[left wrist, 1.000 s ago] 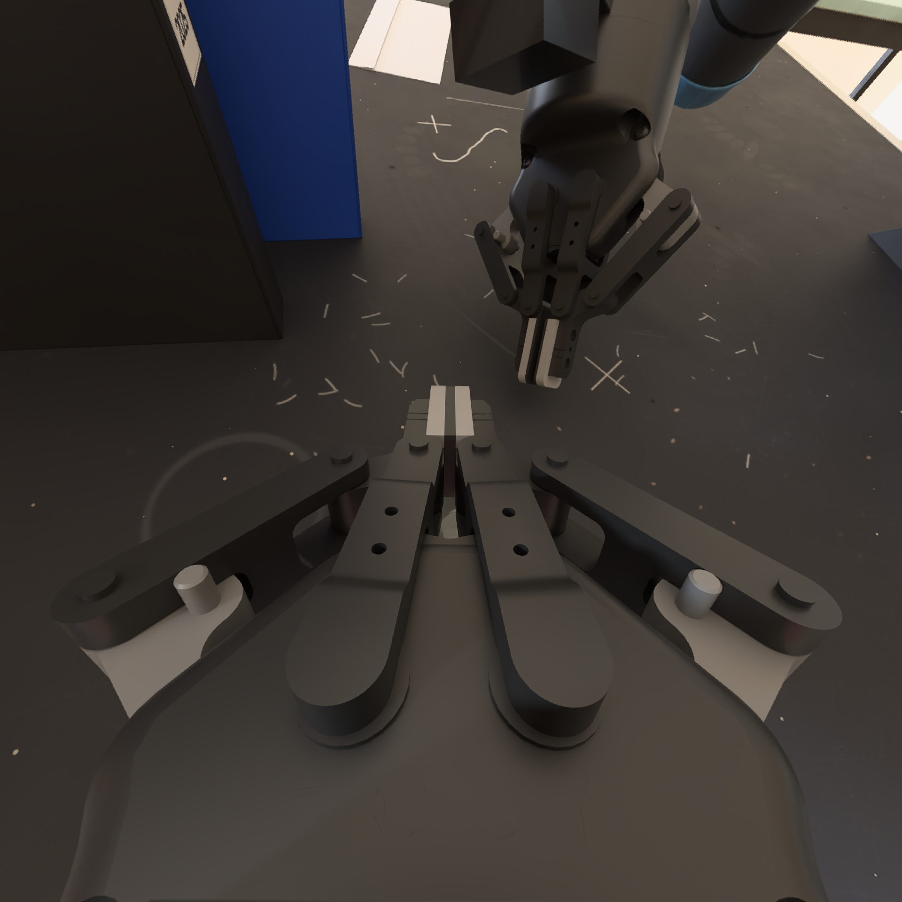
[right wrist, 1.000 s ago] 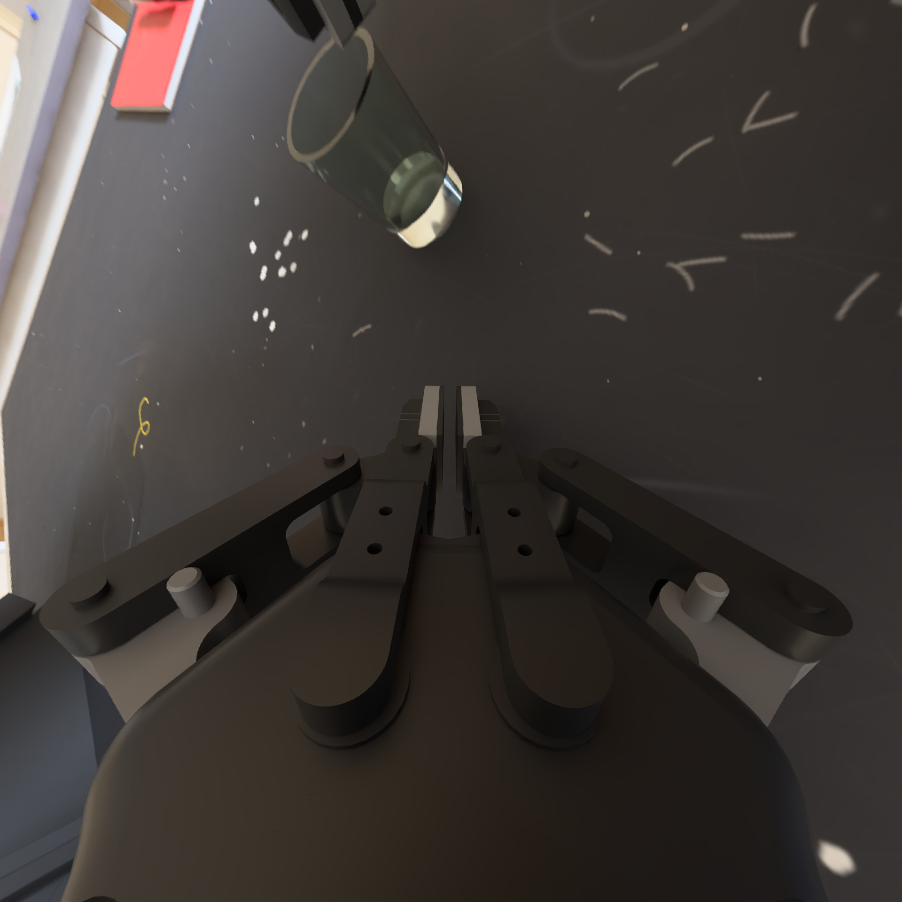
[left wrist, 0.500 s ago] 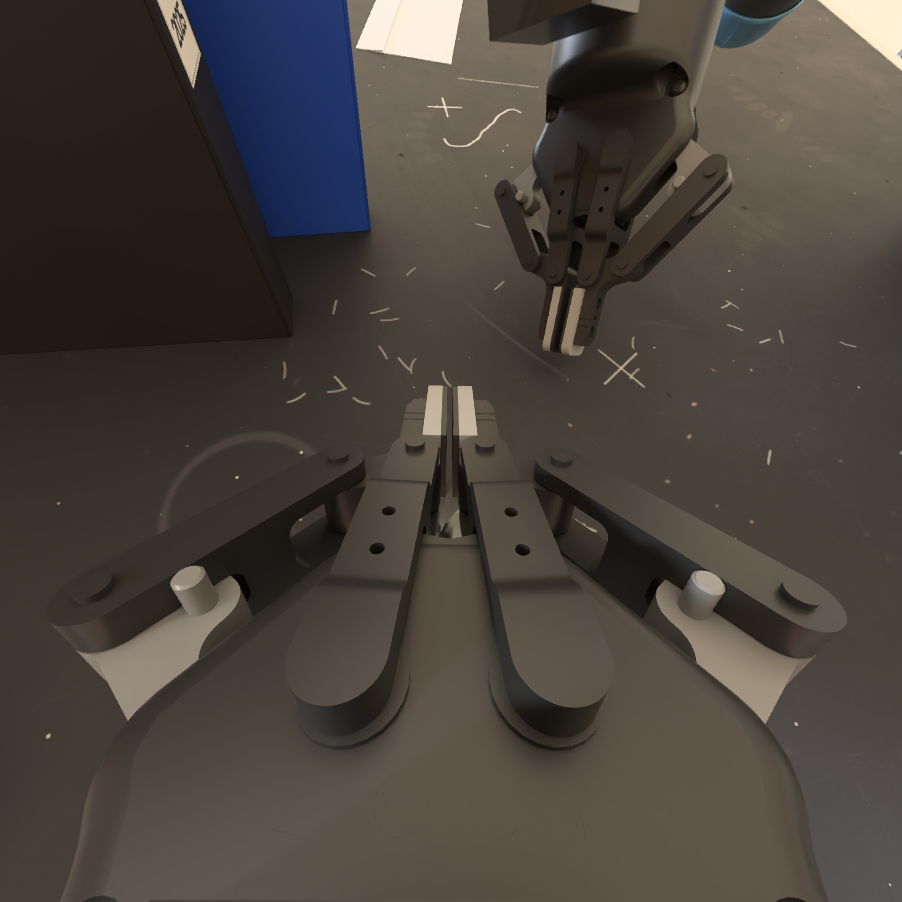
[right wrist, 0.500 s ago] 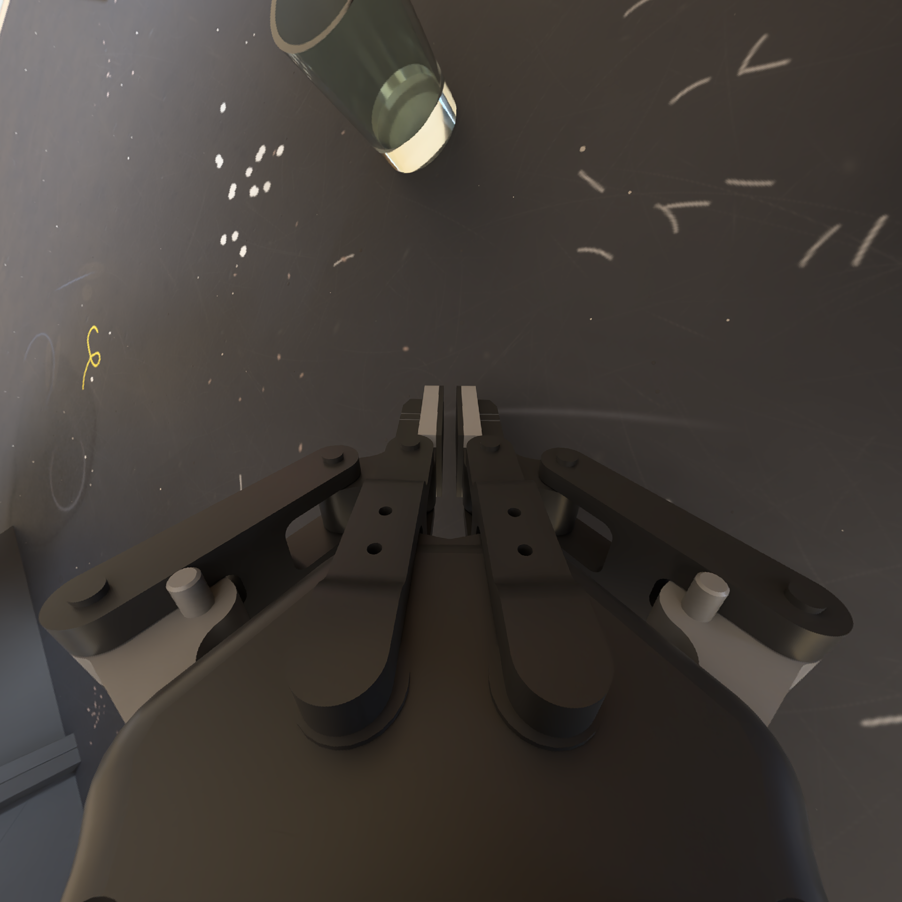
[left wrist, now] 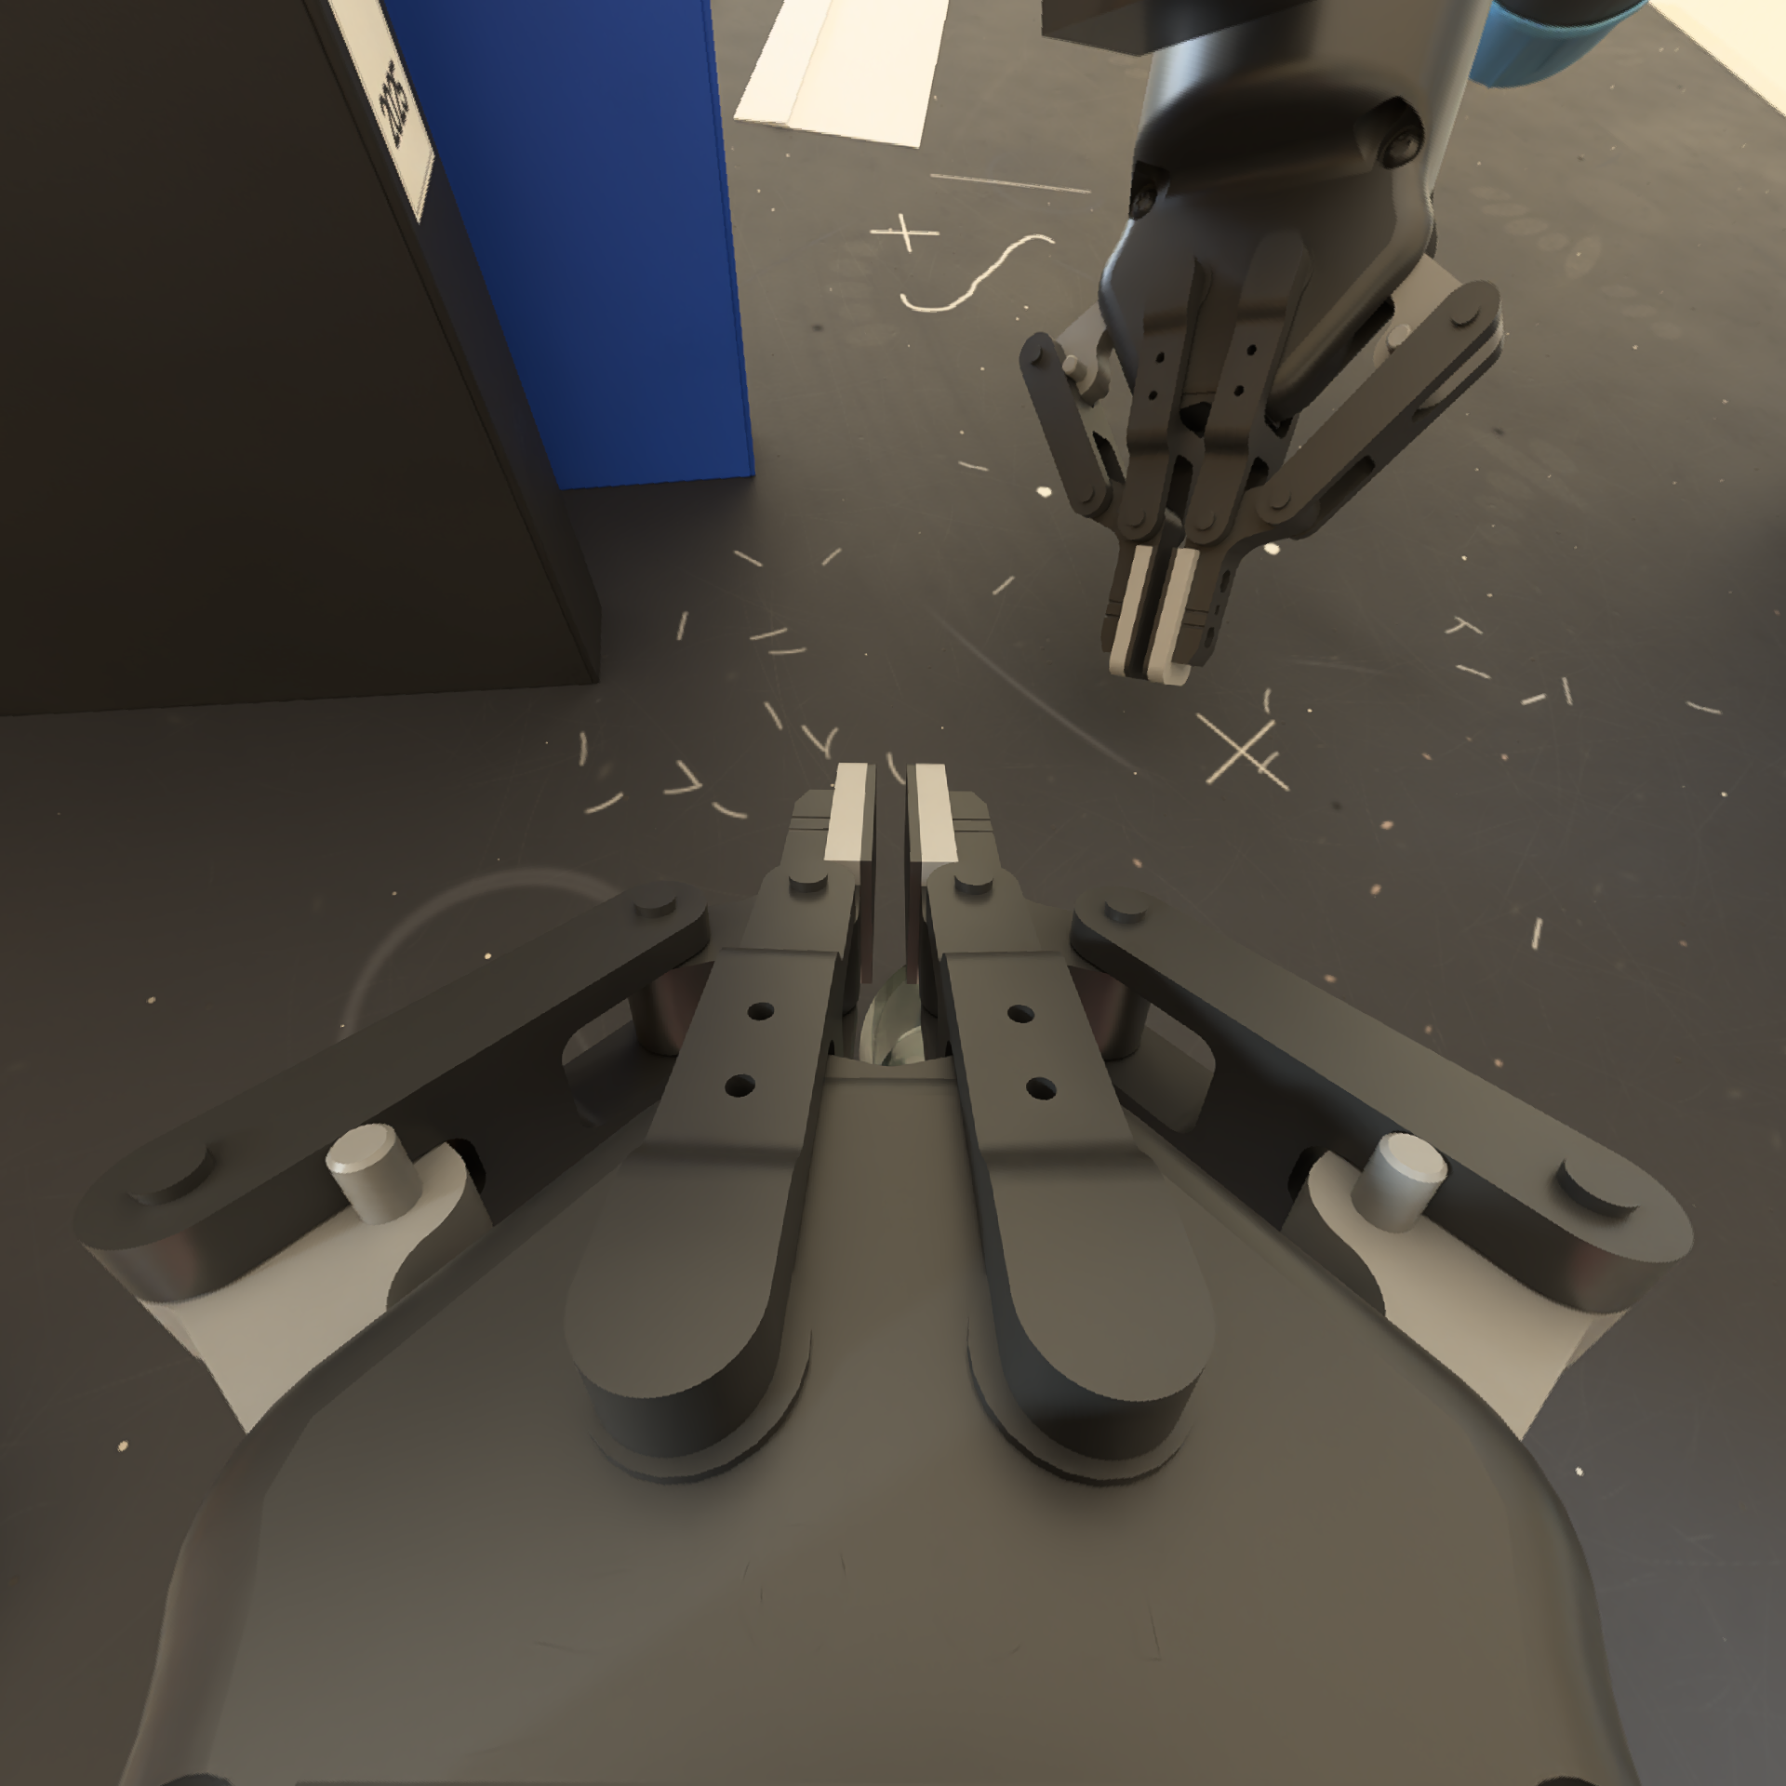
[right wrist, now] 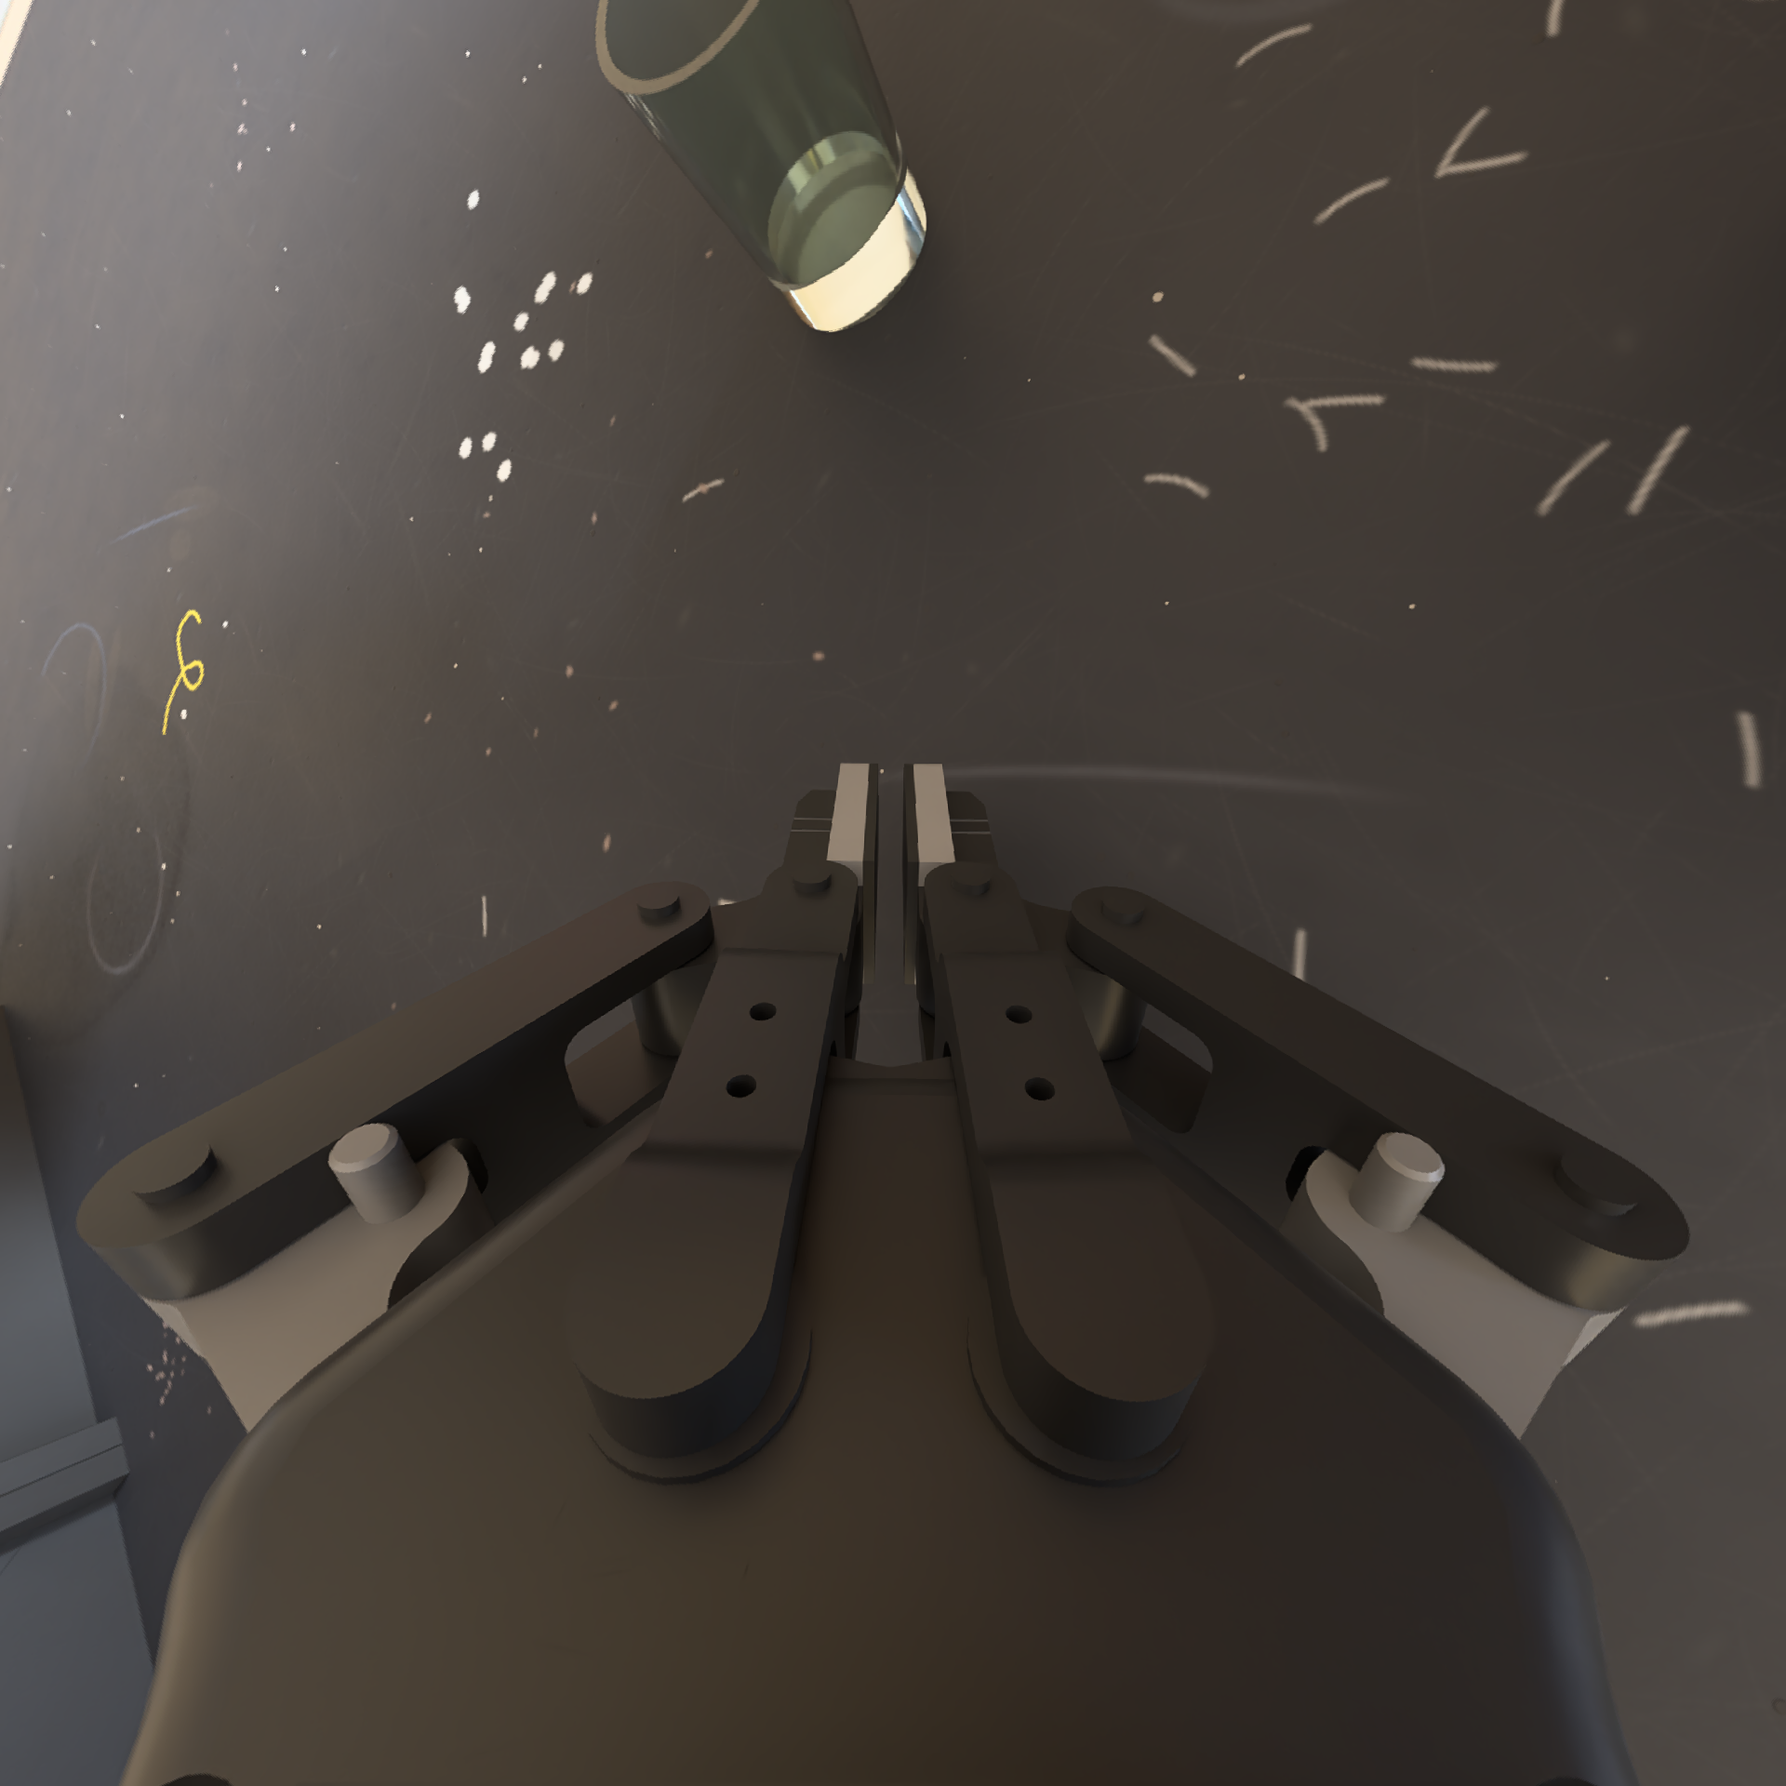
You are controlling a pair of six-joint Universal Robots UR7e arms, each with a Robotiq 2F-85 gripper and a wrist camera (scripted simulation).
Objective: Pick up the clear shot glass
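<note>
The clear shot glass [right wrist: 773, 145] stands upright on the dark scratched table at the top of the right wrist view, its rim cut off by the frame edge. A sliver of it shows under my left gripper [left wrist: 891, 773], through the gap between the fingers [left wrist: 894, 1034]. The left jaws are almost together with a narrow gap, over the glass; no hold on it shows. My right gripper [right wrist: 894, 773] is shut and empty, well short of the glass. It also shows in the left wrist view [left wrist: 1150, 667], hanging above the table at the upper right.
A tall black box [left wrist: 242, 387] and a blue binder [left wrist: 599, 242] stand upright at the far left. White paper [left wrist: 850, 68] lies at the back. A grey ledge [right wrist: 39, 1353] borders the table at the left of the right wrist view.
The right gripper has drawn back up and to the right, away from the left gripper. The gap between the left gripper's pads has widened slightly. The glass has stayed in place on the table.
</note>
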